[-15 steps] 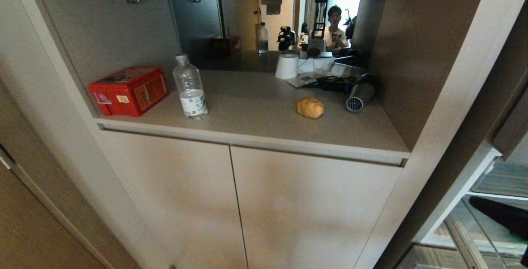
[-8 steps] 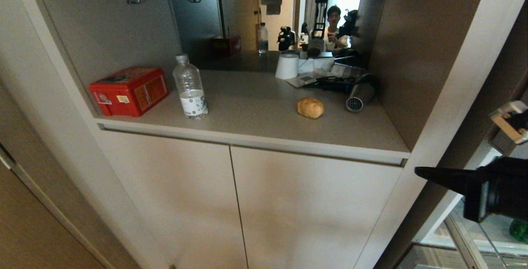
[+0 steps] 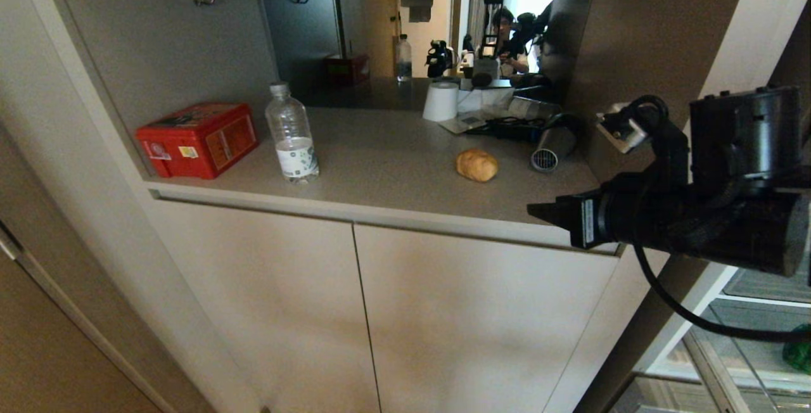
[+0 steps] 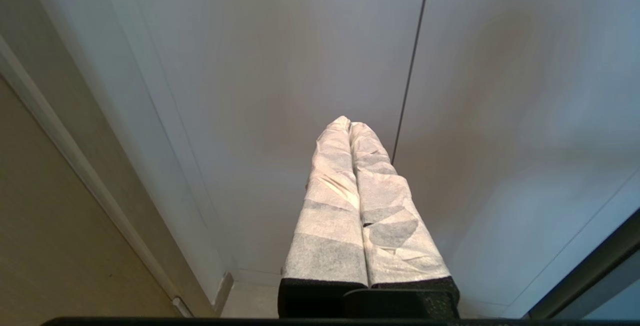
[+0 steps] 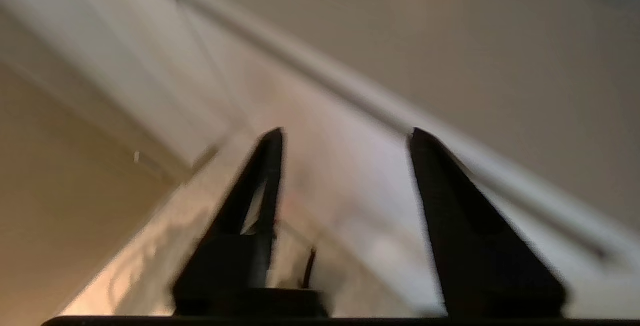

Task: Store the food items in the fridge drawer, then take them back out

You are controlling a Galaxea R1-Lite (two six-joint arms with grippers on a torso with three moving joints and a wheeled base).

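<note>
We list the contents from left to right. On the worktop [image 3: 393,172], far left: a red tin box [image 3: 197,139], lying flat. Just beside it, to the right: a clear water bottle [image 3: 291,135], upright, cap on, apart from the tin. Farther back, near the mirror [image 3: 443,26]: a white roll of paper [image 3: 440,101], upright, with papers and a black cable just beside it.

Toward the right of the worktop: one food item, the golden-brown roundish lump [image 3: 476,165], resting alone on the bare surface, well apart from the bottle. Near it, to the right: a grey hair dryer [image 3: 552,146] lying on its side, its grille facing us.

Below the worktop: two pale cupboard doors [image 3: 380,311], closed. Our left hand [image 4: 348,125] points at these doors, its two white-wrapped fingers [image 4: 330,201] pressed together, clenched on nothing.

At the right: our right hand [image 3: 545,211] reaches in level at the worktop's front edge, short of the lump; the right wrist view shows its two black fingers [image 5: 465,226] spread apart, released, nothing between them.

Far right, low down: the fridge interior [image 3: 747,343] shows glass shelving, and a green item [image 3: 799,351] lies at the picture's edge; we cannot tell what it is.
</note>
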